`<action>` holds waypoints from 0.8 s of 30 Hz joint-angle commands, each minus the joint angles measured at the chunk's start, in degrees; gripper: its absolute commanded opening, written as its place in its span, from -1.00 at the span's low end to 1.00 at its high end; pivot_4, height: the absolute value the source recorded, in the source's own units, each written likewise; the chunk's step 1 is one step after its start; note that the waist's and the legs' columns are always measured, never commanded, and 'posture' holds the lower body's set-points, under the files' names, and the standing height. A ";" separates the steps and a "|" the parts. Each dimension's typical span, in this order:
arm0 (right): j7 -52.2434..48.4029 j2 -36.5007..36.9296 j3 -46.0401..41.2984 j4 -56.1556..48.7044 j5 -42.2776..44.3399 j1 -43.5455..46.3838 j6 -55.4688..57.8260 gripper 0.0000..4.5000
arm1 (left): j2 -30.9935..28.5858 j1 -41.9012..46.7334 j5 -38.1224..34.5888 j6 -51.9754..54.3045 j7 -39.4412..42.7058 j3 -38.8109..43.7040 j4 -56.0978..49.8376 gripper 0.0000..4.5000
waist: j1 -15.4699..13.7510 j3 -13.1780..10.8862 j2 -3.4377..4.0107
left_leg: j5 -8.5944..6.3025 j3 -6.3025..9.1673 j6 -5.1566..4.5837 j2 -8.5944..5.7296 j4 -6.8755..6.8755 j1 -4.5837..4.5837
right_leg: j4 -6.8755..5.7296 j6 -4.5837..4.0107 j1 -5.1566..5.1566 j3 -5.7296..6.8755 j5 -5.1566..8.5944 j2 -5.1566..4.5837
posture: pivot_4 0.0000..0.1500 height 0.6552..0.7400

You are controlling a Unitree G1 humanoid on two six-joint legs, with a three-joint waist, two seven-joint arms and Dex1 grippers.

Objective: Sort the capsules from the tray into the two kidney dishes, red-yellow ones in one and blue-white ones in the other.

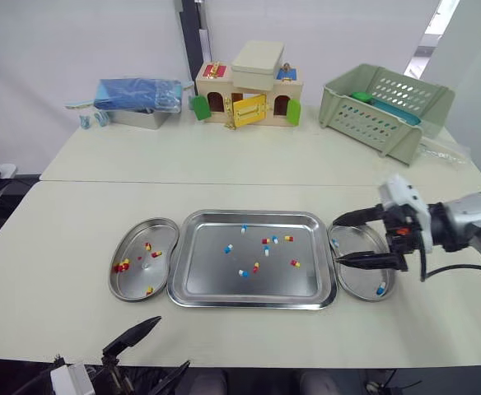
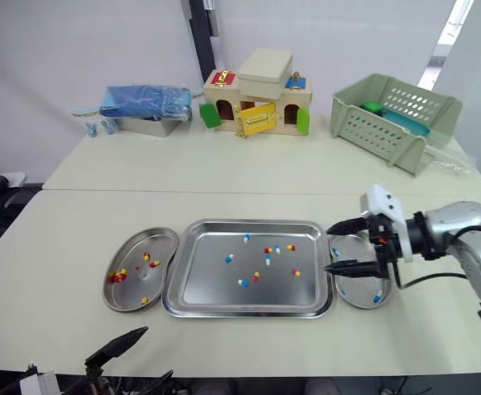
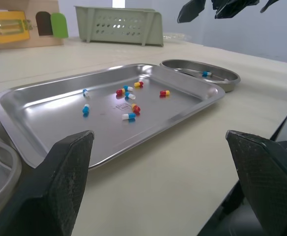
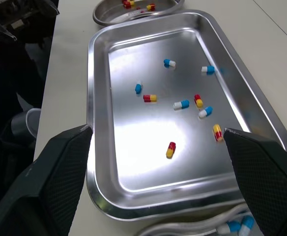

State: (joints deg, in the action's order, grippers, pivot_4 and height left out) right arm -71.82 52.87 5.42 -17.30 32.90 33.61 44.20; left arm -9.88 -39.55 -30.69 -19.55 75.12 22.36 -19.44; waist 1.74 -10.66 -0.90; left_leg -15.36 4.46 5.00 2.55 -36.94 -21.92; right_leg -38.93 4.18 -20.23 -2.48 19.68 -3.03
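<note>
Tabletop, cream before pale walls, holds tray; left fingers, right fingers gape empty.

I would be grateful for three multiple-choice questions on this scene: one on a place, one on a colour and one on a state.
1. The right gripper hangs over:
A the toy house
B the right kidney dish
C the green basket

2. The capsules in the left kidney dish are:
A red-yellow
B blue-white
C green

3. The right gripper's fingers are:
A shut on a capsule
B shut tight, empty
C open, holding nothing

Answers:
1 B: both fingers reach across that dish.
2 A: every capsule there is red and yellow.
3 C: the fingers stand wide apart with nothing between them.
</note>
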 commanded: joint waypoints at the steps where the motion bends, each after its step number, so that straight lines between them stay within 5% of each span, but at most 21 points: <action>1: 4.24 -4.37 6.07 -5.45 -2.12 4.98 1.77 1.00 | 0.30 -0.21 -0.27 -2.52 -2.79 -2.55 -0.35 0.98 | 0.36 0.03 0.06 | 0.00 0.00 -0.01 0.01 0.02 0.02 | -0.01 0.00 0.00 -0.01 0.00 0.00 | 1.00 1.00; 6: 12.25 -14.51 13.70 -3.06 -8.29 11.14 2.40 1.00 | -1.06 -1.57 -0.98 -2.77 -5.83 -4.74 -0.68 0.98 | 0.42 0.02 0.04 | -0.01 0.00 -0.01 0.00 0.00 -0.04 | -0.01 0.01 -0.05 -0.02 -0.01 0.00 | 1.00 1.00; 12: 17.17 -25.97 21.95 7.86 -16.56 15.76 -1.82 0.28 | -2.14 -3.08 -1.19 -3.17 -9.06 -5.95 -1.80 1.00 | 0.58 0.02 0.05 | -0.01 0.05 -0.02 0.02 0.02 -0.01 | -0.07 -0.01 -0.07 0.03 -0.01 0.02 | 1.00 1.00; 16: 17.61 -32.25 25.04 15.53 -19.65 17.65 -4.84 0.28 | -2.76 -3.49 -1.16 -3.24 -10.92 -6.47 -2.28 1.00 | 0.70 0.03 0.04 | -0.01 0.06 -0.02 0.02 0.02 -0.02 | -0.09 -0.02 -0.10 0.03 -0.02 0.02 | 1.00 1.00; 20: 17.55 -37.17 26.97 23.83 -23.49 18.99 -9.74 -0.10 | -3.51 -4.31 -1.37 -3.31 -12.53 -6.77 -3.15 1.00 | 0.99 0.03 0.04 | -0.01 0.07 -0.02 0.04 0.04 -0.02 | -0.10 -0.02 -0.10 0.04 -0.01 0.04 | 1.00 1.00; 24: 17.10 -40.01 27.53 30.50 -26.35 19.95 -13.97 -0.10 | -4.18 -5.15 -1.56 -3.37 -13.76 -6.84 -3.71 1.00 | 1.11 0.03 0.04 | -0.01 0.06 -0.02 0.04 0.04 -0.02 | -0.10 -0.03 -0.11 0.04 -0.02 0.04 | 1.00 1.00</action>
State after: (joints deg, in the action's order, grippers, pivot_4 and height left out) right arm -54.26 13.46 33.29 12.52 7.56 51.93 32.74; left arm -13.69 -43.62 -31.43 -21.82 61.84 15.65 -21.43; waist 2.85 -10.63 -0.86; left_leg -15.36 4.52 4.98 2.60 -36.89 -21.94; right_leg -39.04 4.15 -20.35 -2.44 19.66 -2.99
